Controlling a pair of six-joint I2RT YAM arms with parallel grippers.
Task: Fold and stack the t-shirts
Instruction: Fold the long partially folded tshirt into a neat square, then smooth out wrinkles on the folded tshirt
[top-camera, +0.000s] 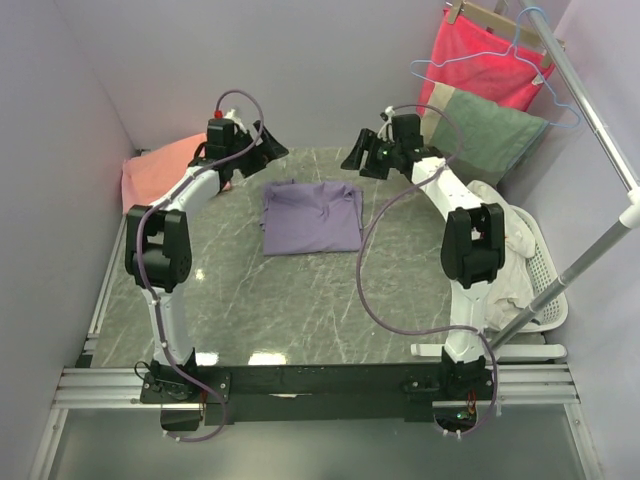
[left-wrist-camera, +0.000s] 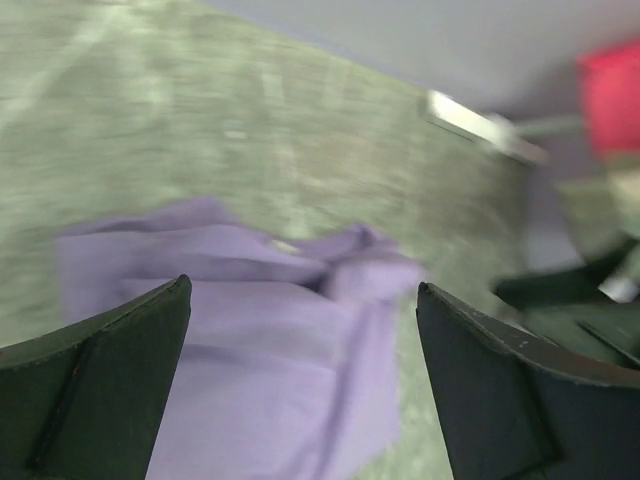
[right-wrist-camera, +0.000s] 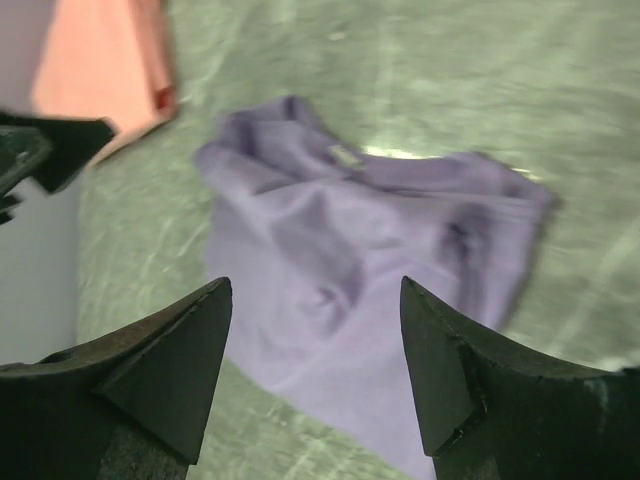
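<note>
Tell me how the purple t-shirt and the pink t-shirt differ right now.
The purple t-shirt lies in the middle of the table, folded into a rough rectangle. The pink t-shirt sits at the far left edge. The purple t-shirt is in full view, while the left arm hides part of the pink t-shirt. Both are plain cloth, lie apart, and neither is gripped.

We see the lavender-purple t-shirt (top-camera: 312, 217) lying flat near the middle of the table (top-camera: 300, 310), folded into a rough rectangle. It is rumpled on top, with soft creases and a small pale label showing. The salmon-pink t-shirt (top-camera: 160, 165) lies well apart from it, at the table's far left corner against the wall (top-camera: 70, 120) — a low, flattish heap. We cannot tell how neatly it is folded.
</note>
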